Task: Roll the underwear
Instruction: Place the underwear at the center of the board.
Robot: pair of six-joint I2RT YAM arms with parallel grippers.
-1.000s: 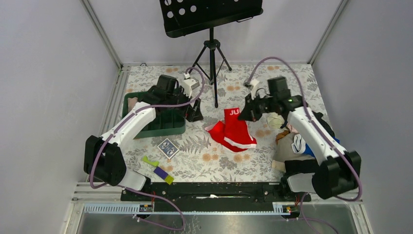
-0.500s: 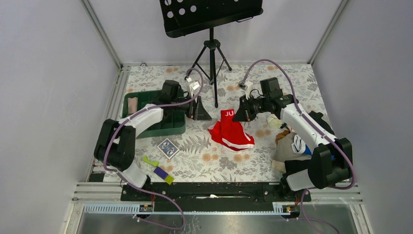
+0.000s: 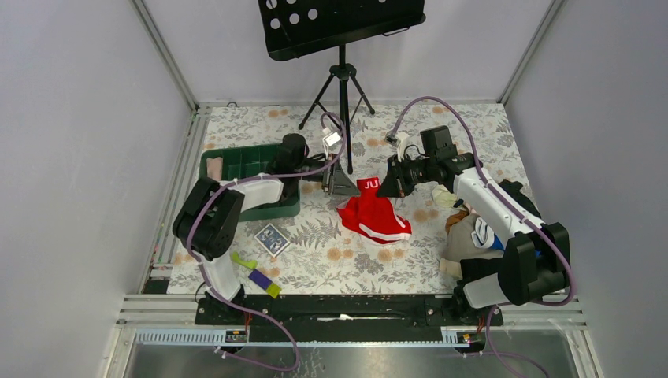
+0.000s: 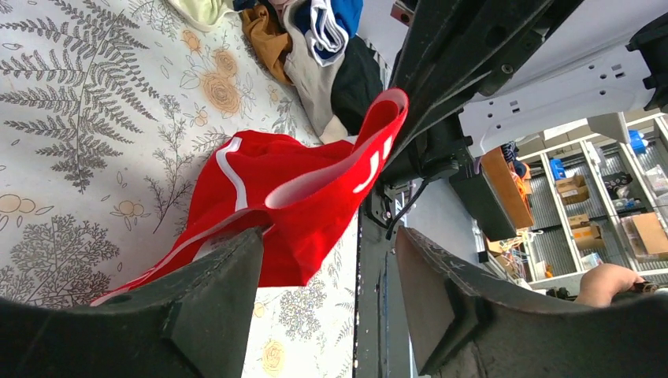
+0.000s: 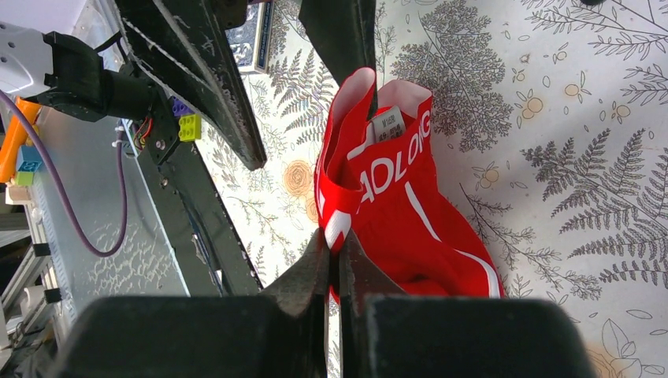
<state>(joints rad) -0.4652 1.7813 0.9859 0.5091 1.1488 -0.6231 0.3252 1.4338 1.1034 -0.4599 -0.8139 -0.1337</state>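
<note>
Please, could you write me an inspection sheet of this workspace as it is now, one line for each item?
Surface: floral-patterned table, no spill seen.
Job's things: red underwear near the centre, crumpled, one edge raised, not yet rolled.
Clutter: green tray at left; card pack; toy blocks; clothes pile at right.
Grippers: right gripper shut on the underwear's raised edge; left gripper open, facing the underwear.
Cables: purple cable along each arm, none on the underwear.
Surroundings: music stand at the far edge; grey walls.
</note>
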